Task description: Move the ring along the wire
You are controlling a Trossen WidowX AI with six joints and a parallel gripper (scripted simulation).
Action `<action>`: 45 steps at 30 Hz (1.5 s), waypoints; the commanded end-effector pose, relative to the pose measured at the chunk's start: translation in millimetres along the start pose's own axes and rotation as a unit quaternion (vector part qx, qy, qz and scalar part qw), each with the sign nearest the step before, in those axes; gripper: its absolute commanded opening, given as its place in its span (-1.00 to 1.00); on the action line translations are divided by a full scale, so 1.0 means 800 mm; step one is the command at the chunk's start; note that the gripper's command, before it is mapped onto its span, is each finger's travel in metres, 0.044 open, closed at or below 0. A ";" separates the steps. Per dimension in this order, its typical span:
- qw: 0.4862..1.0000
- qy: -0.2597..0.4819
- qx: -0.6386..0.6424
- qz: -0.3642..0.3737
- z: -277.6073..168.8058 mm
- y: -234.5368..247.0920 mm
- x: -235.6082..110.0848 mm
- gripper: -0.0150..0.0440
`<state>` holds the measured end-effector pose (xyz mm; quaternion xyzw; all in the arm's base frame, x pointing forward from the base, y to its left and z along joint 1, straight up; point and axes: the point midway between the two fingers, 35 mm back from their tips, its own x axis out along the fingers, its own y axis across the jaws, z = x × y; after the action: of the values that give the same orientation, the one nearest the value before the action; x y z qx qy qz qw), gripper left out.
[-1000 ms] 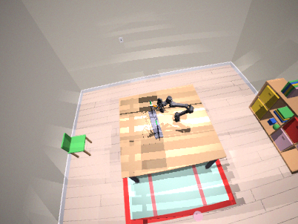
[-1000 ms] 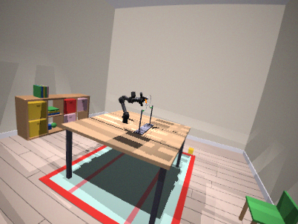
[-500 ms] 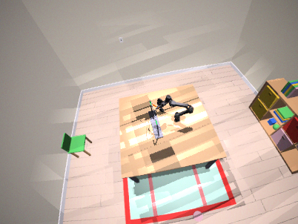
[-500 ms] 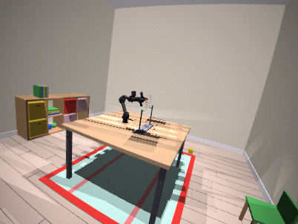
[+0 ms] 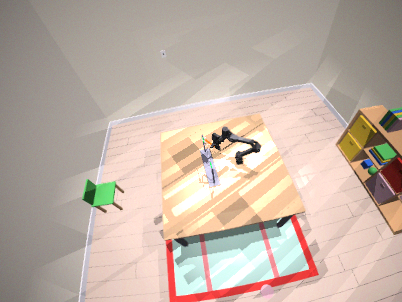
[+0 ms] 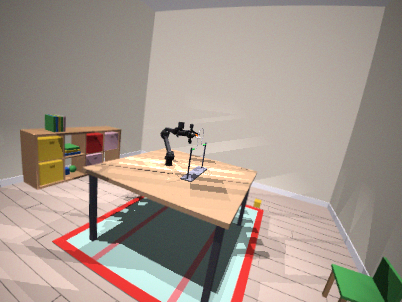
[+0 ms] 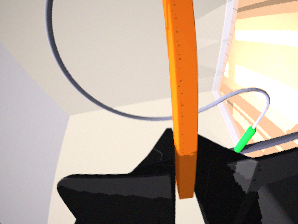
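Two black fingers of your gripper [image 7: 185, 192] pinched the orange handle [image 7: 180, 76], holding the ring [image 7: 73, 76] raised above the table [image 6: 210, 197], near the far post [image 6: 205, 154].

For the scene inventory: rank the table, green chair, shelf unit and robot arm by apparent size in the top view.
1. Table
2. Shelf unit, partly cut off
3. Arm and green chair look alike; unranked.

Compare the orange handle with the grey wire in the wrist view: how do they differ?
The orange handle is a thick, nearly straight bar; the grey wire is a thin curved line. The handle is clamped in the tool; the wire passes behind the handle. They look like two separate pieces.
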<state>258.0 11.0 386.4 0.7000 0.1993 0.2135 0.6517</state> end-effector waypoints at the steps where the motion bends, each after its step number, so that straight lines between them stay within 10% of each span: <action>1: 0.999 0.002 -0.029 -0.016 -0.001 -0.002 0.000 -1.00; 45: 0.942 -0.003 -0.285 -0.175 0.007 -0.026 -0.004 -1.00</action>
<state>258.0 6.9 366.9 0.4630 0.2437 0.1482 0.8392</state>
